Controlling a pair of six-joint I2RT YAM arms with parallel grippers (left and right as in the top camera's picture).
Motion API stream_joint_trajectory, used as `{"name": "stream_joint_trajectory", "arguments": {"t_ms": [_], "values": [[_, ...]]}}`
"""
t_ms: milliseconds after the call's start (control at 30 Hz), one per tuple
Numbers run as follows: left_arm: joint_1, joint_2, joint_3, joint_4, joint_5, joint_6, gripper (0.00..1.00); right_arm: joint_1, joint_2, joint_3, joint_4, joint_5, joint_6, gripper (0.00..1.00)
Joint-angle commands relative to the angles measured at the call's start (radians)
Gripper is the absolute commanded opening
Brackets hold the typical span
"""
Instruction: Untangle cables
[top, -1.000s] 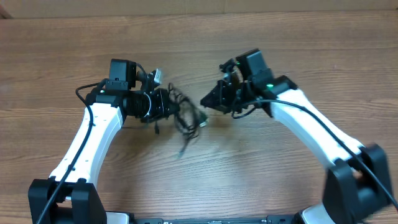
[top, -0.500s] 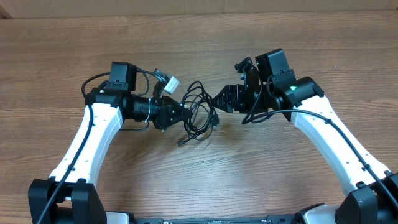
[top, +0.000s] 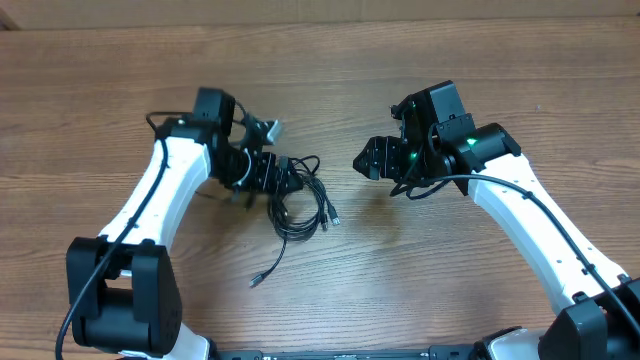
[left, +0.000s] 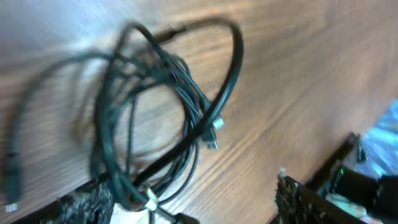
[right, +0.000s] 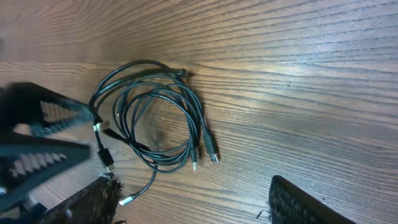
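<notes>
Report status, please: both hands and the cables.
Left hand open, at edge of cables. Right hand open, apart from them. Cables looped in one bundle on table, one end trailing loose. Nothing between right hand and bundle.

Two arms: left arm (top: 160, 205), right arm (top: 522, 208). One bundle of cables (top: 298, 200), strand count unclear. Three silvery plug ends (right: 214, 155) visible. One worktop (top: 420, 295).

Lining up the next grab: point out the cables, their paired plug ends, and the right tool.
cables (right: 193, 121): right wrist view, right side of the coil.
paired plug ends (right: 212, 154): right wrist view, on the right-hand plug.
right tool (top: 360, 160): overhead view, midway between its fingertips.
</notes>
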Motion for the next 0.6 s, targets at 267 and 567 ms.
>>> {"name": "stream_joint_trajectory", "arguments": {"t_ms": [267, 567], "values": [[-0.139, -0.005, 0.114, -0.190, -0.420, -0.391, 0.61, -0.002, -0.002, 0.002, -0.003, 0.015, 0.000, 0.76], [-0.212, -0.001, -0.186, 0.156, -0.612, -0.881, 0.42, -0.002, -0.002, 0.002, -0.008, 0.026, 0.000, 0.76]]}}
